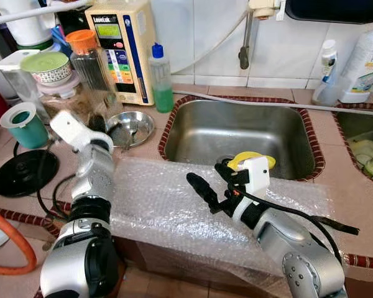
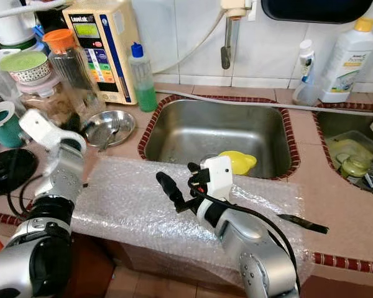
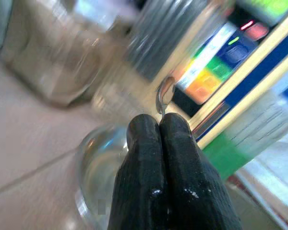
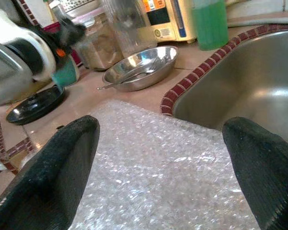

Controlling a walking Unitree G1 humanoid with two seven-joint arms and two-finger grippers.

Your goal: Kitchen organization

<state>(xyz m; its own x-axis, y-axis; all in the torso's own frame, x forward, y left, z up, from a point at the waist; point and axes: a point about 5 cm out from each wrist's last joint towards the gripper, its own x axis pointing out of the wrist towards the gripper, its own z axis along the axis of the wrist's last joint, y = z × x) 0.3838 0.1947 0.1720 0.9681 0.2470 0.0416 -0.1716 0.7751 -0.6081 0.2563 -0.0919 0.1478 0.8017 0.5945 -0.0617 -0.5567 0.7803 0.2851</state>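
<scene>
On the left of the worktop [image 1: 336,186], jars, a teal cup [image 1: 25,124] and a black lid [image 1: 23,172] are crowded together, and the left hand [image 3: 159,125] is held just above the steel bowl [image 1: 130,126], in which a fork [image 4: 127,79] is lying. Its fingers [image 3: 143,158] are pressed together, and a spoon is held between them. In front of the bowl, a sheet of bubble wrap [image 1: 168,205] is spread across the worktop's front edge. Over it, the right hand [image 1: 206,177] is hovering with its fingers wide apart and nothing gripped. Behind that, a green soap bottle [image 1: 161,79] is stood by the steel sink [image 1: 236,133], where a yellow object [image 2: 239,161] is lying.

The step in hand is judged to be either bringing the spoon in the left hand to the right hand or setting it down; which cannot be told. For the first, the right hand would need to be closed on the spoon. For either, the left hand would then need to be opened.
</scene>
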